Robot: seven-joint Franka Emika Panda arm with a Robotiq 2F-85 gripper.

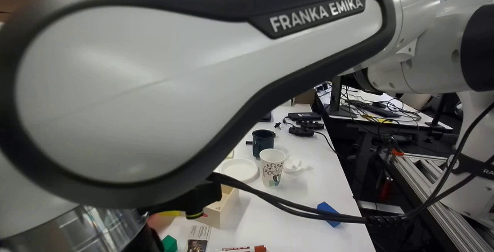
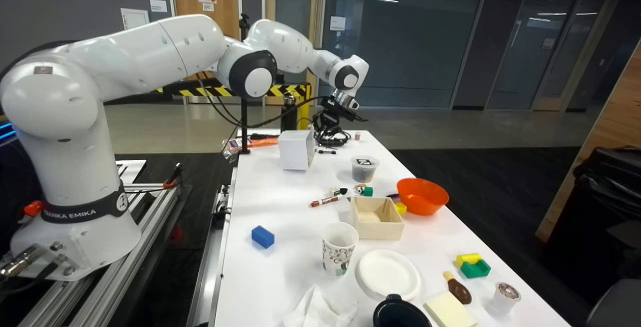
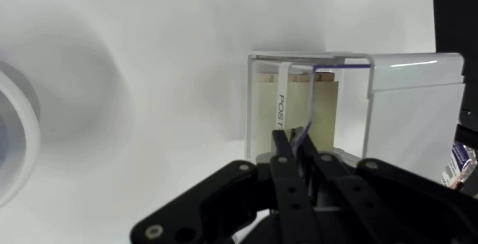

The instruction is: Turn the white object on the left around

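Observation:
The white box [image 2: 294,150] stands upright near the far left of the table in an exterior view. In the wrist view the white box [image 3: 412,120] has a clear, open-fronted part holding yellow sticky notes [image 3: 298,105] behind a strip with letters. My gripper [image 3: 295,135] is at this clear part, with its fingers close together around a thin clear panel with a purple edge. In an exterior view the gripper [image 2: 317,124] is at the box's far right side, its fingertips hard to make out. Elsewhere the arm's large link hides the gripper and box.
A lidded tub [image 2: 364,169] stands right of the box and shows at the wrist view's left edge [image 3: 28,139]. A black bottle [image 2: 289,114] and a thin post [image 2: 244,86] stand behind and left. A marker [image 2: 325,201], wooden box [image 2: 378,231] and orange bowl [image 2: 423,199] lie nearer.

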